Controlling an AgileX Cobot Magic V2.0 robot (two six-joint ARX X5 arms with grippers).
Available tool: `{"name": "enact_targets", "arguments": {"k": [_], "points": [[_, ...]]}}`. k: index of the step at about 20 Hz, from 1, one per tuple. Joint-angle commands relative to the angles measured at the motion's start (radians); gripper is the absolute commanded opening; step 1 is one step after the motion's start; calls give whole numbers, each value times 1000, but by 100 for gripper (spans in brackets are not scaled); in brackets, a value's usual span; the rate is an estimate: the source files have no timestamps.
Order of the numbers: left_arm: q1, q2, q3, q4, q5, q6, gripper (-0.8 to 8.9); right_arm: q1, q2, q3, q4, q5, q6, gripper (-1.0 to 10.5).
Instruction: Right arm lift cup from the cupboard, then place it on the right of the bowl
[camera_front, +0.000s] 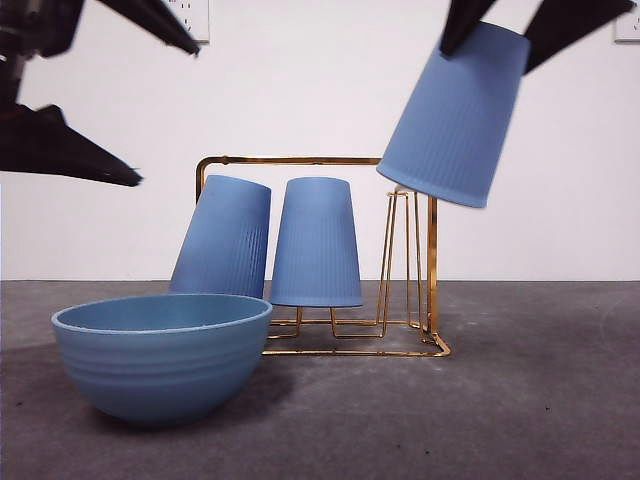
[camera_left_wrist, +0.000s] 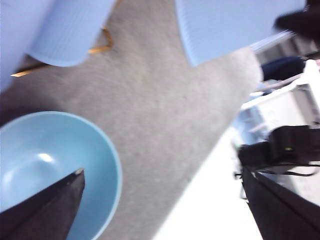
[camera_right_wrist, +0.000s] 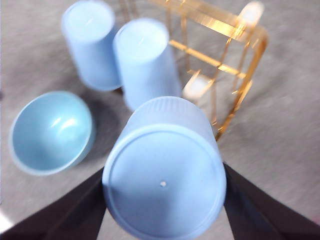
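My right gripper (camera_front: 495, 45) is shut on a ribbed blue cup (camera_front: 455, 115), held upside down and tilted, in the air above the right end of the gold wire cupboard (camera_front: 432, 260). In the right wrist view the cup's base (camera_right_wrist: 165, 170) fills the space between my jaws (camera_right_wrist: 164, 172). The light-blue bowl (camera_front: 160, 365) stands on the table in front of the cupboard's left end; it also shows in the right wrist view (camera_right_wrist: 50, 132). My left gripper (camera_front: 165, 115) is open and empty, high at the left above the bowl (camera_left_wrist: 50, 165).
Two more blue cups stand upside down on the cupboard's pegs: the left one (camera_front: 222, 240) leans, the middle one (camera_front: 317, 245) is upright. Grey table surface (camera_front: 540, 400) lies to the right of the bowl and the cupboard.
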Motion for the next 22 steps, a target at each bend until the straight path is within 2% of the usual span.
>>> {"name": "enact_targets", "arguments": {"k": [1, 3, 6, 10, 13, 16, 18, 22], "points": [[-5, 70, 4, 34, 108, -54, 495, 5, -89, -120, 84, -68, 6, 211], [-8, 135, 4, 72, 220, -93, 495, 5, -185, -251, 195, -160, 60, 211], [-14, 199, 4, 140, 270, -158, 495, 5, -283, -428, 400, -263, 192, 211], [-15, 256, 4, 238, 328, -253, 495, 5, -314, -629, 733, -341, 393, 211], [-16, 310, 4, 272, 353, -296, 495, 16, -297, -743, 978, -357, 526, 211], [-16, 337, 4, 333, 353, -348, 495, 43, -270, -804, 1105, -356, 592, 211], [-16, 337, 4, 383, 355, -389, 493, 71, -240, -808, 1141, -345, 602, 211], [-18, 337, 4, 420, 355, -432, 422, 113, -142, -808, 1280, -346, 644, 211]]}}
